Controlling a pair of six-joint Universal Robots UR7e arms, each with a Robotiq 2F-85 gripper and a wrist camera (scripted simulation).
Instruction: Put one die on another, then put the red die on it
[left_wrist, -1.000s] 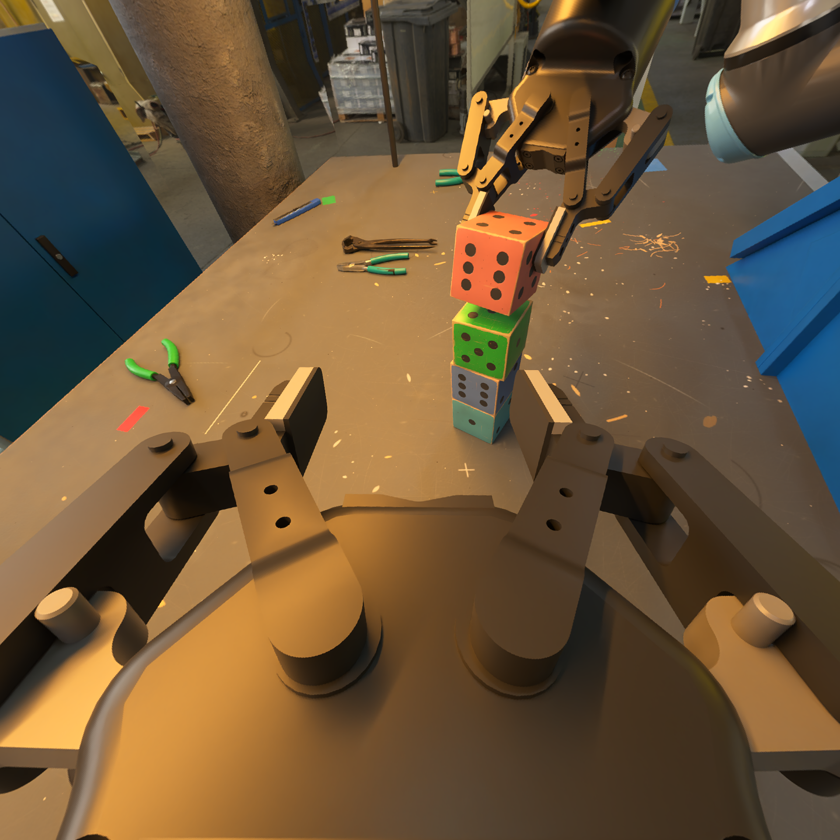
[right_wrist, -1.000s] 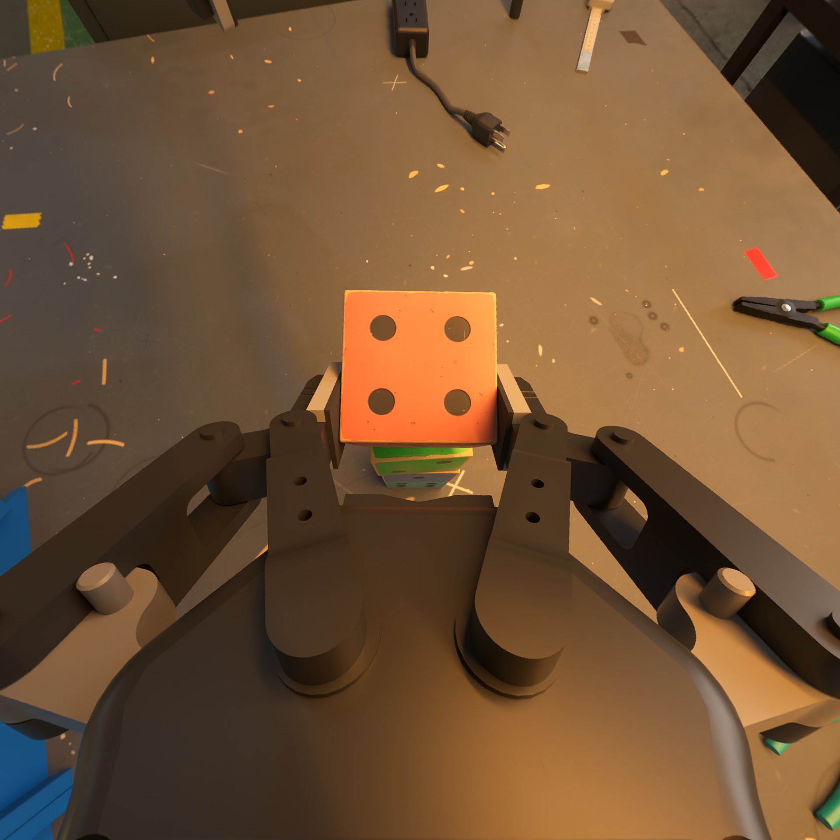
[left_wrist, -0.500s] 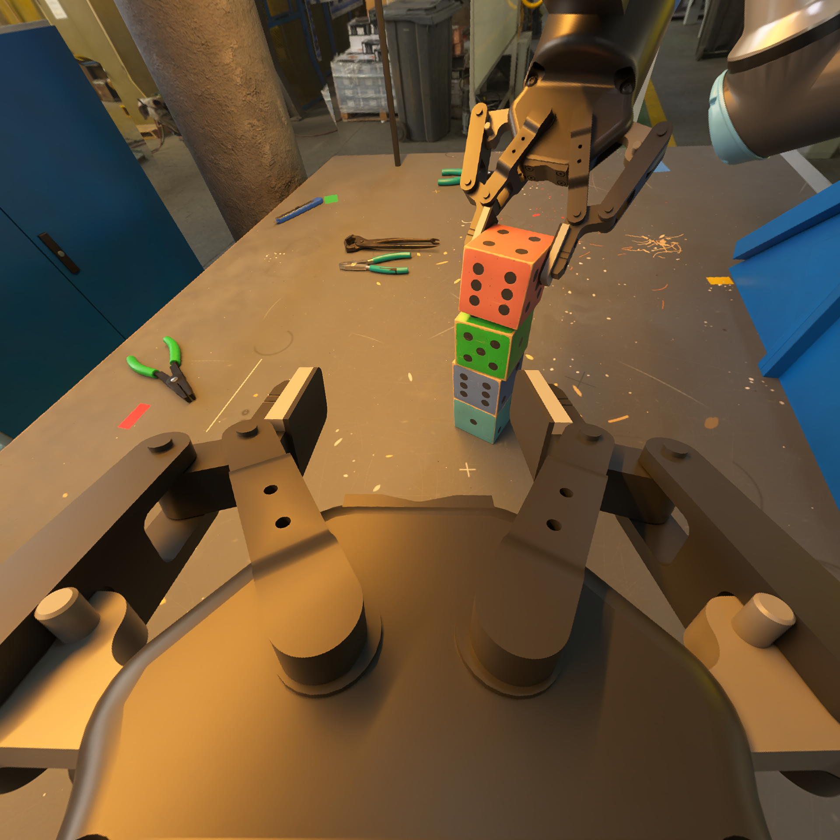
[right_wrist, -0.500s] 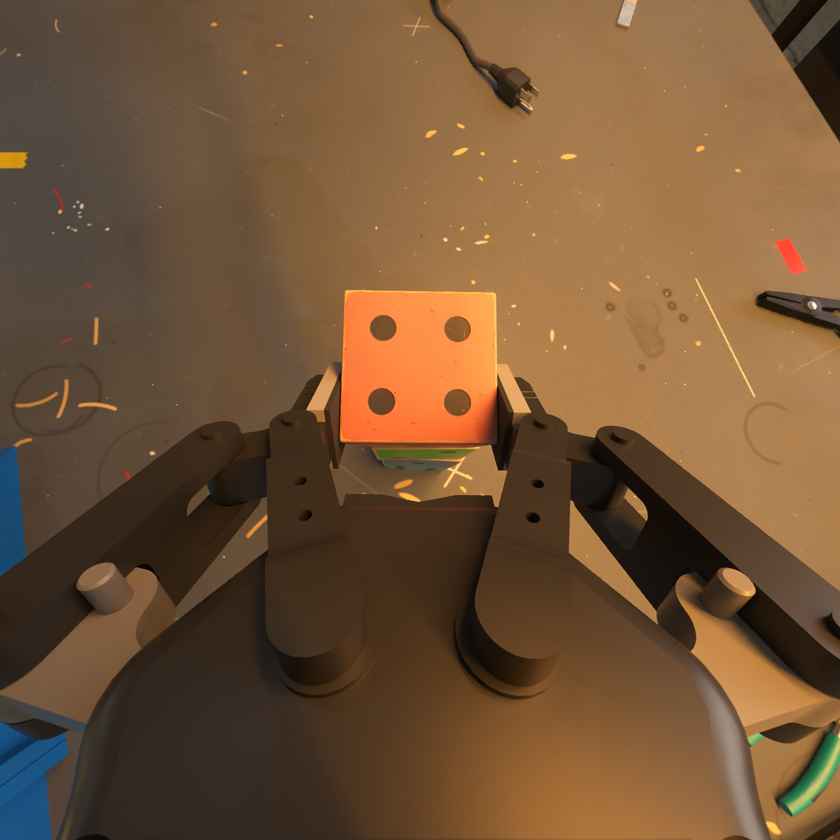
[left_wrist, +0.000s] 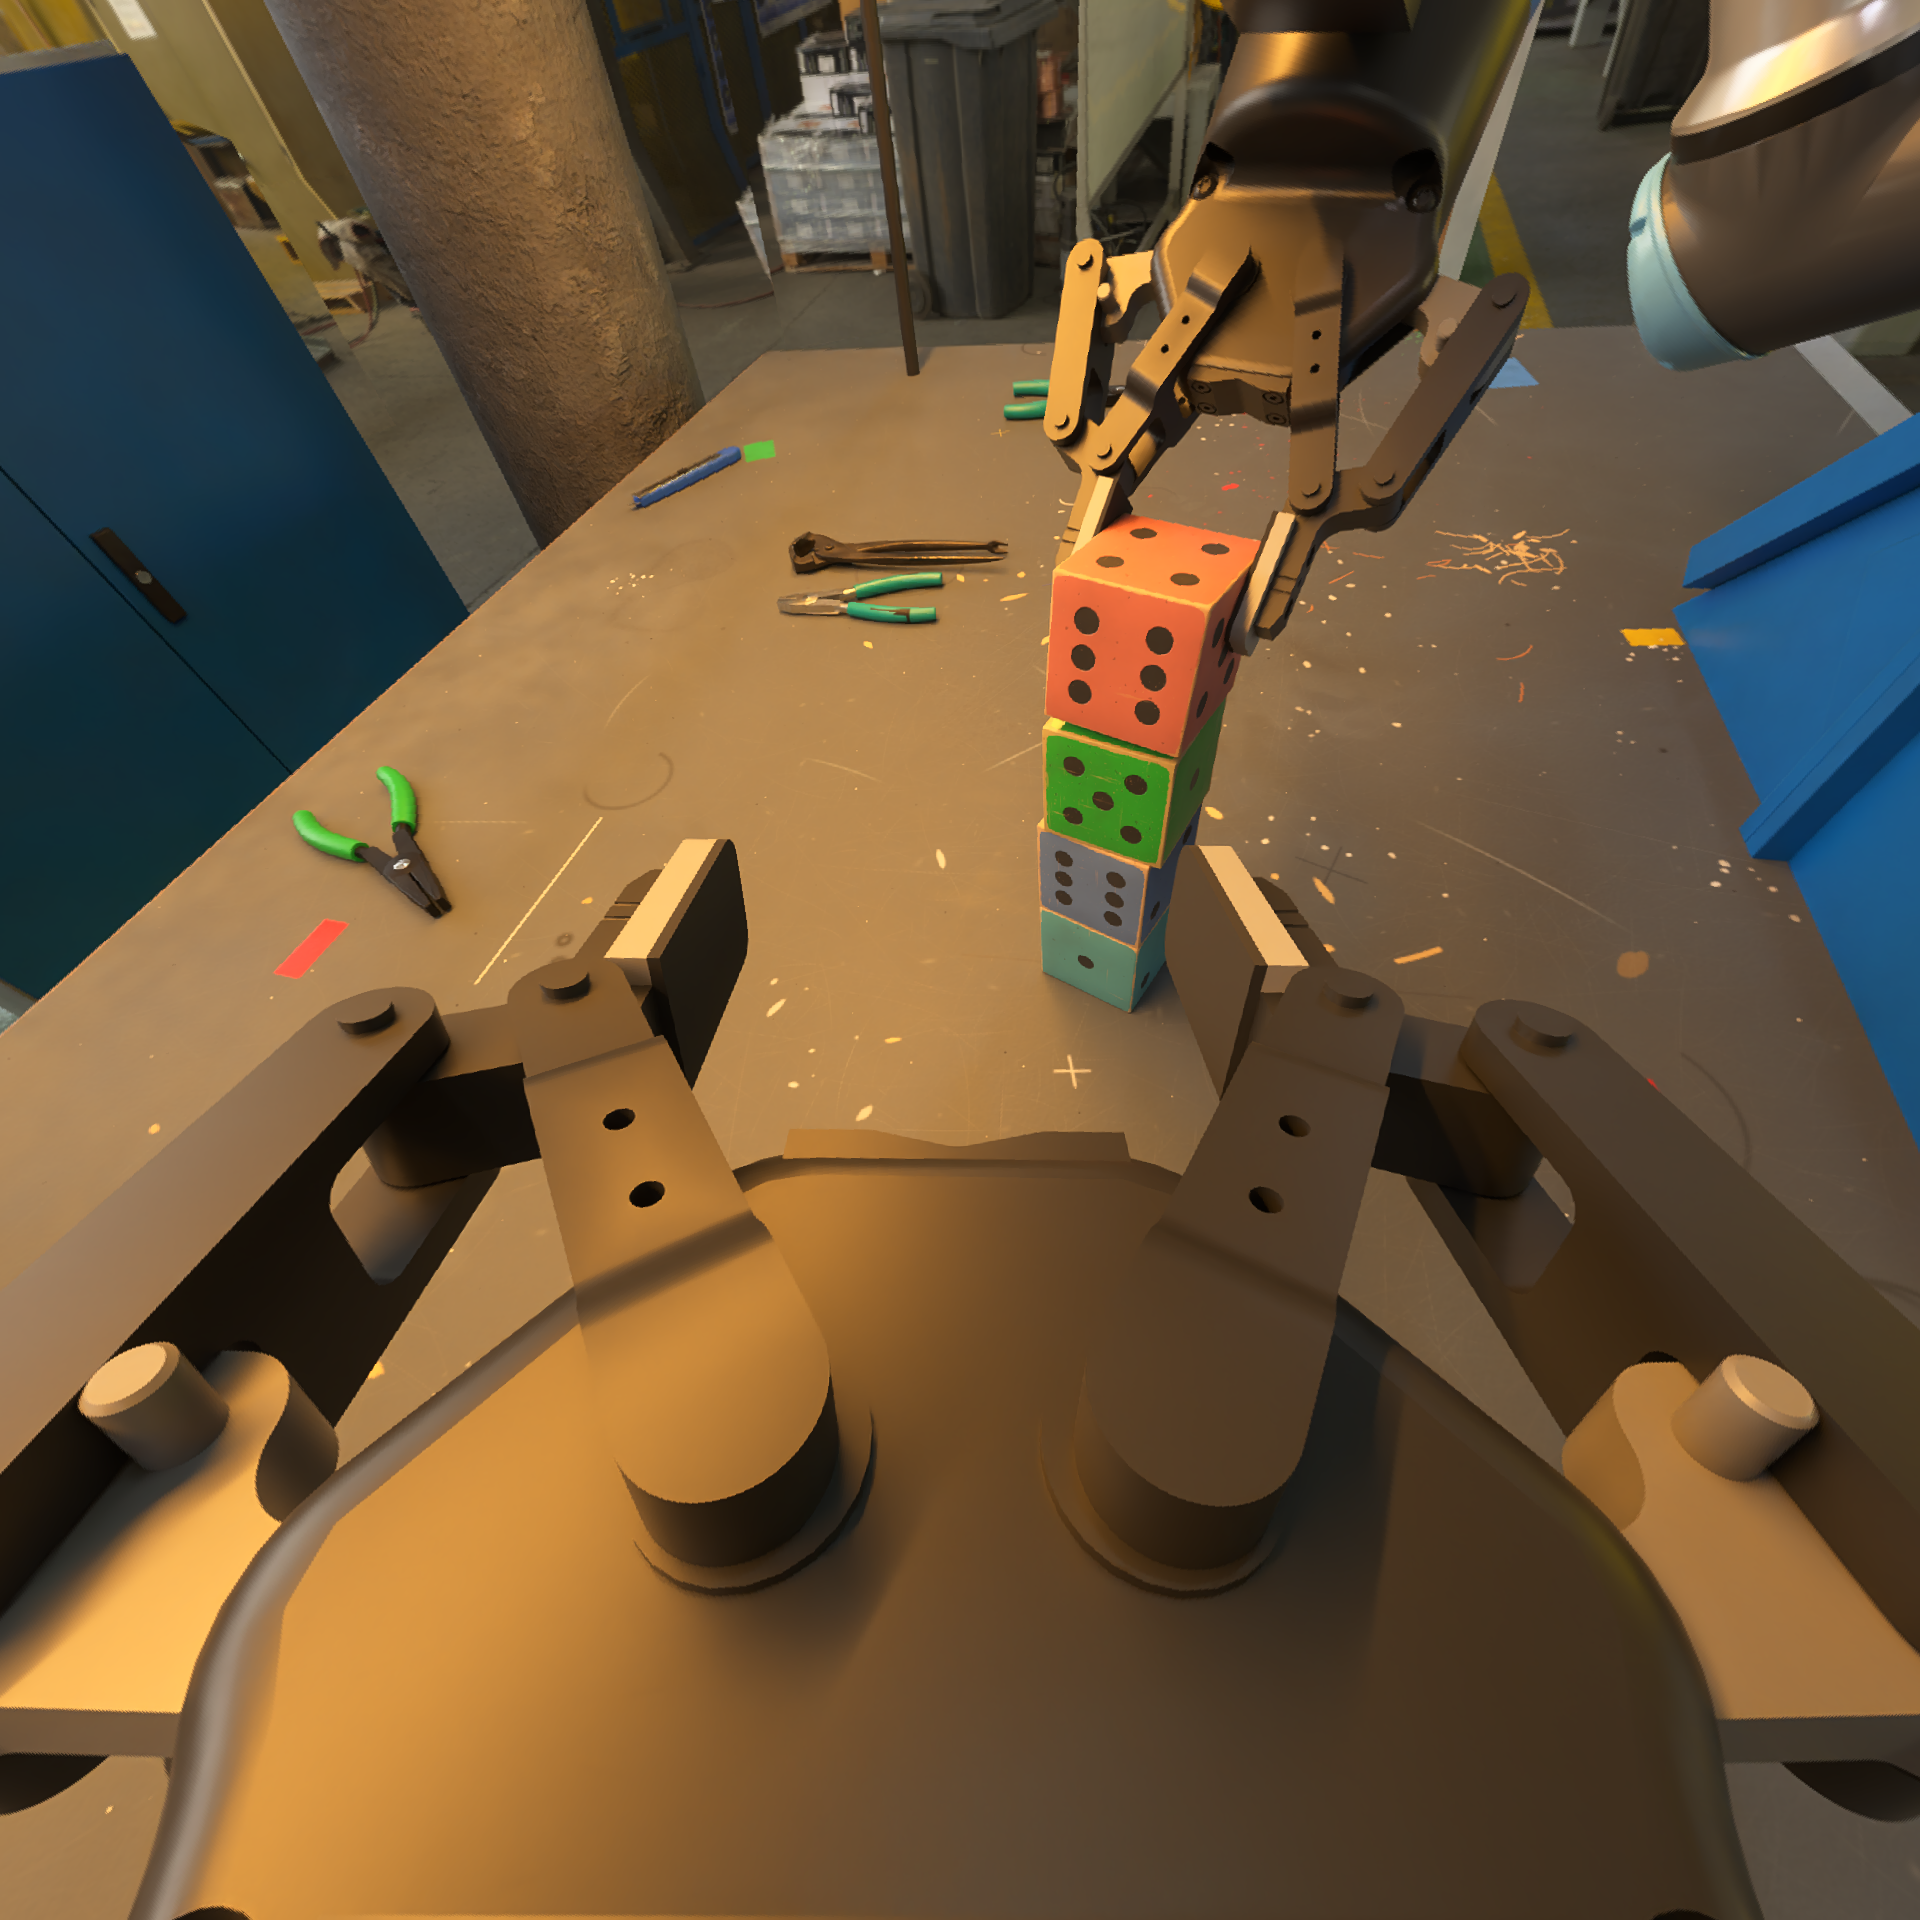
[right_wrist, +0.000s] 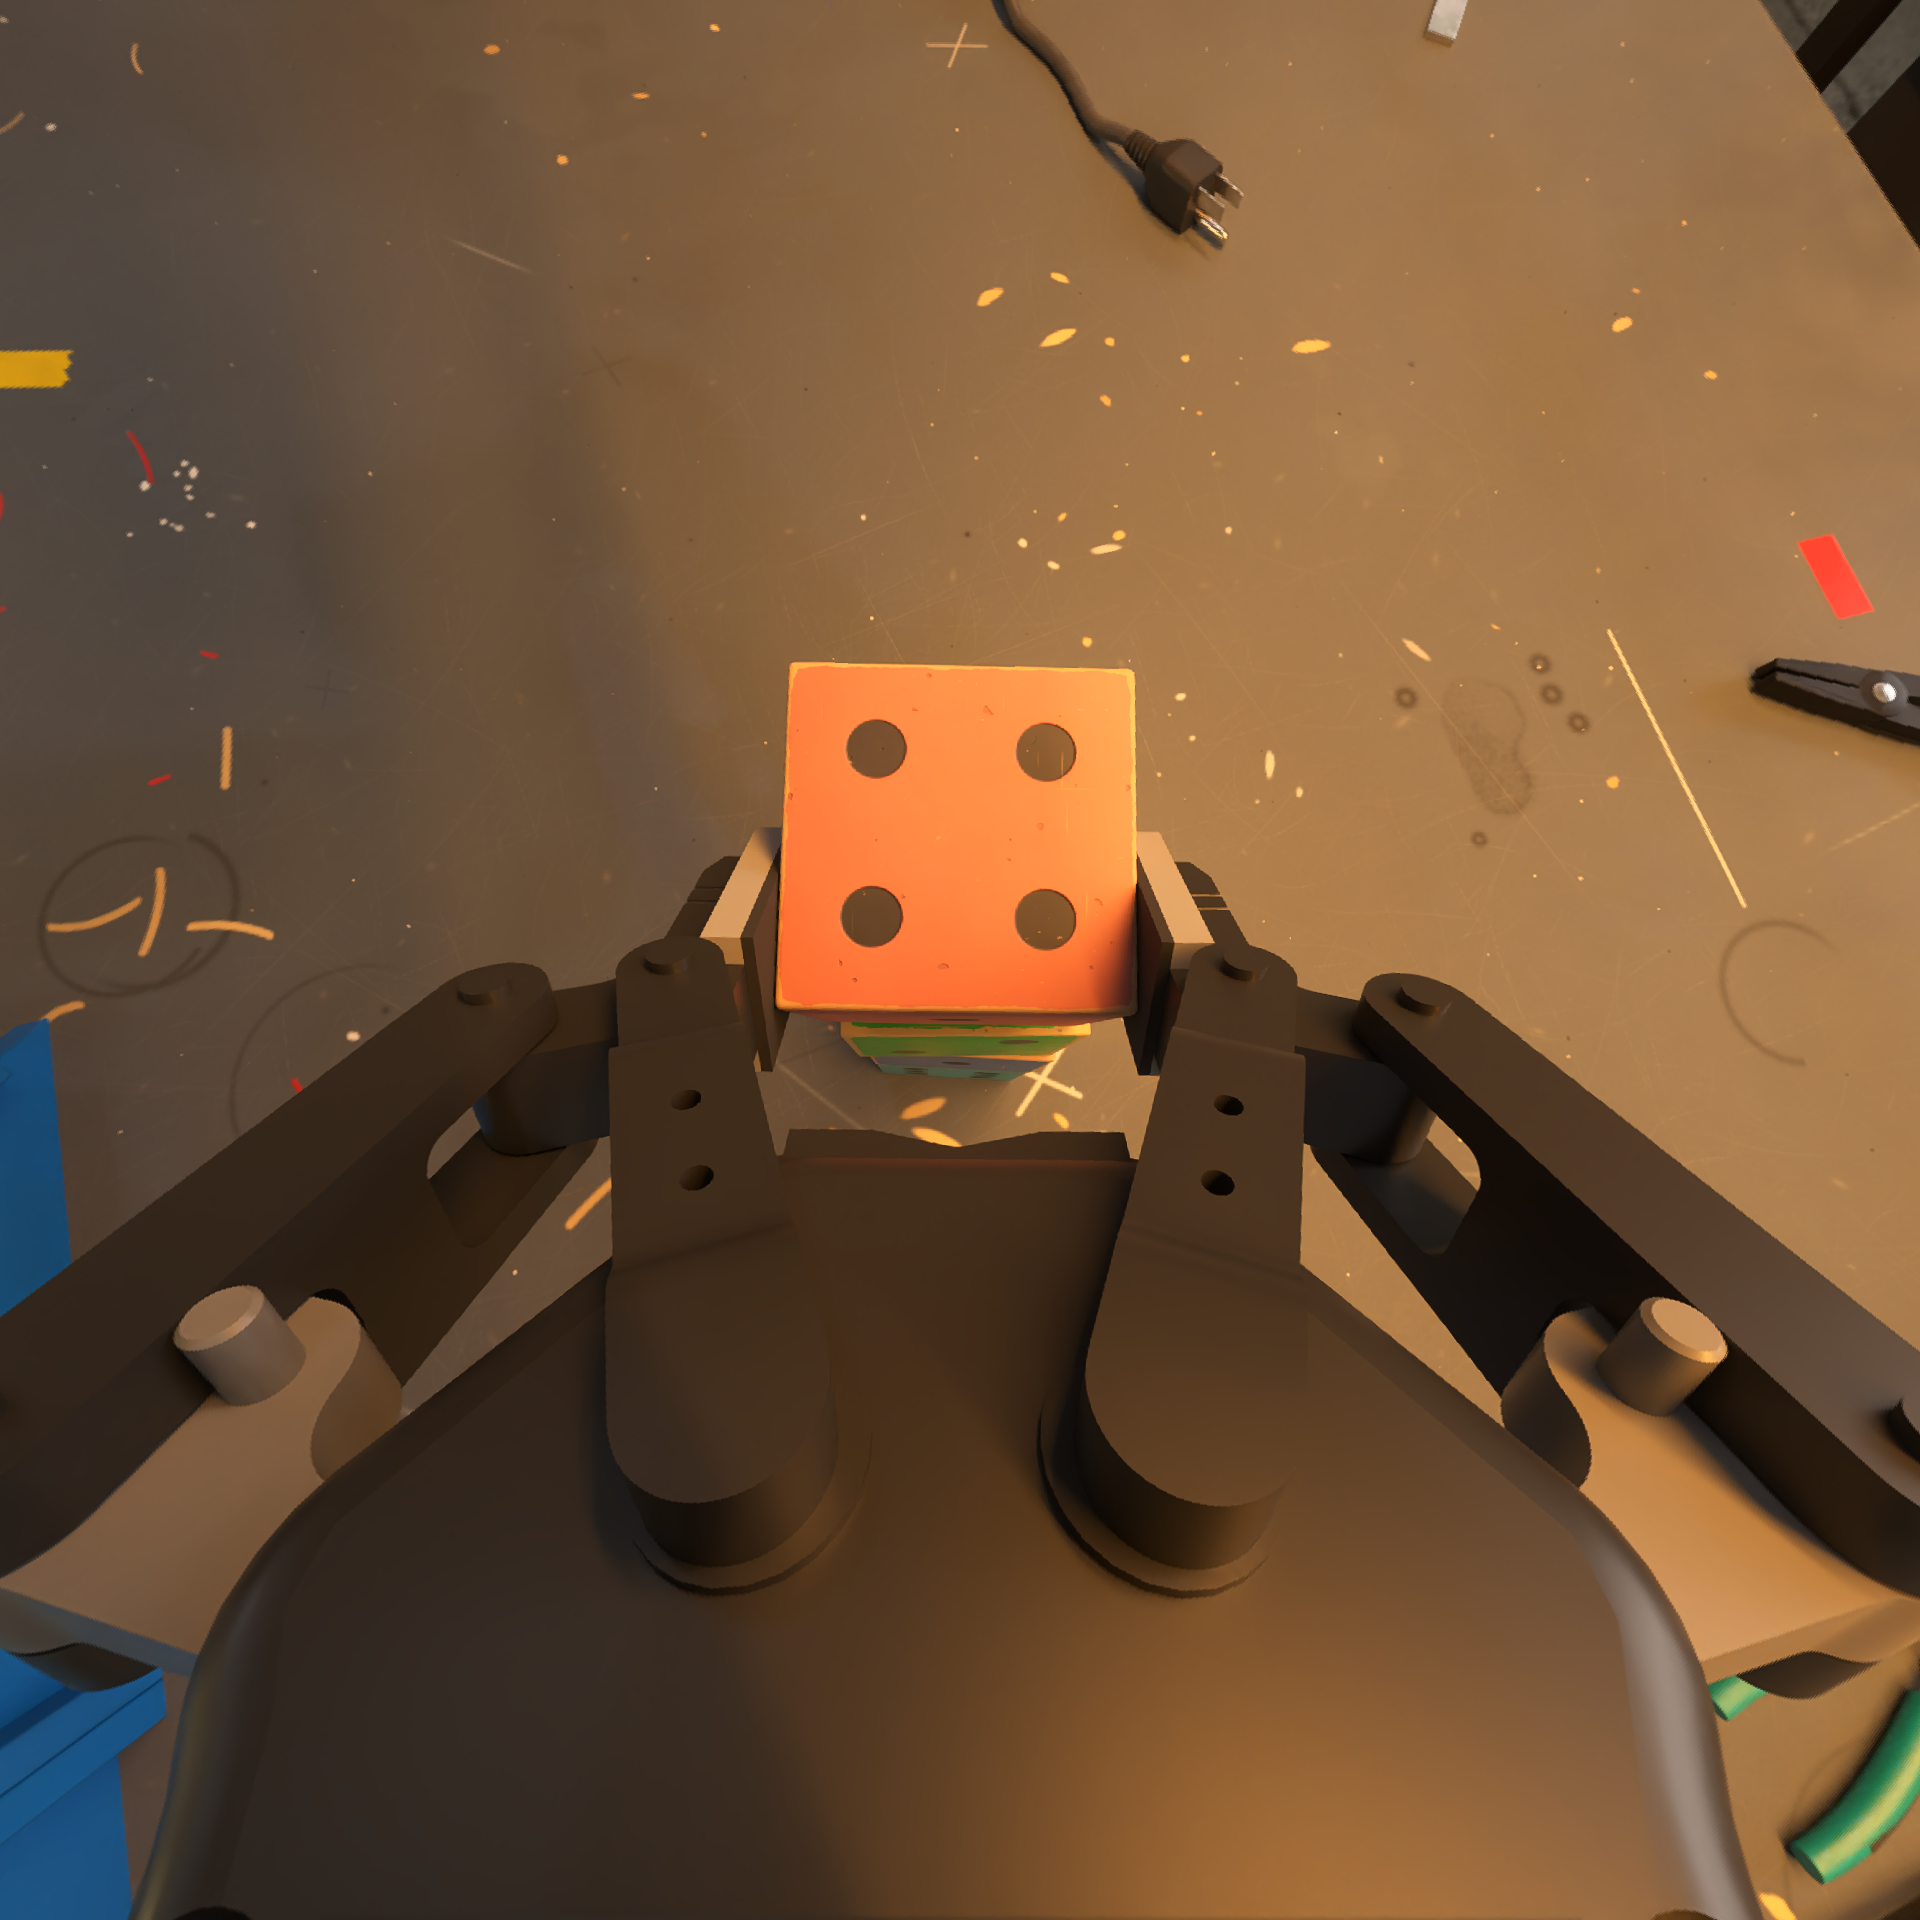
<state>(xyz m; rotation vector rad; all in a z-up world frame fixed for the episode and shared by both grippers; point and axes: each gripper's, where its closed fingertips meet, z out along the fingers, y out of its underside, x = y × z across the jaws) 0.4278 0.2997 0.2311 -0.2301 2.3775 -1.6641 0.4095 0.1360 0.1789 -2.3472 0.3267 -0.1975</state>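
A stack stands on the workbench (left_wrist: 727, 727): a teal die (left_wrist: 1091, 961) at the bottom, a grey-blue die (left_wrist: 1091, 888), then a green die (left_wrist: 1107, 795). The red die (left_wrist: 1132, 644) sits on top, its underside meeting the green die. My right gripper (left_wrist: 1179, 551) comes down from above and is shut on the red die's sides. In the right wrist view the red die (right_wrist: 956, 836) fills the space between the gripper's (right_wrist: 956, 894) pads and hides most of the stack. My left gripper (left_wrist: 961, 894) is open and empty, low, its right finger (left_wrist: 1242, 914) just beside the stack's base.
Green-handled pliers (left_wrist: 379, 842) lie at the left, black pincers (left_wrist: 894, 551) and more pliers (left_wrist: 862, 603) behind the stack, a blue marker (left_wrist: 691, 473) farther back. A blue cabinet (left_wrist: 156, 520) stands left, a blue bin (left_wrist: 1829, 675) right. A power plug (right_wrist: 1184, 187) lies beyond.
My right gripper has come down with the red die, closing the gap to the green die. My left gripper has stayed still and open.
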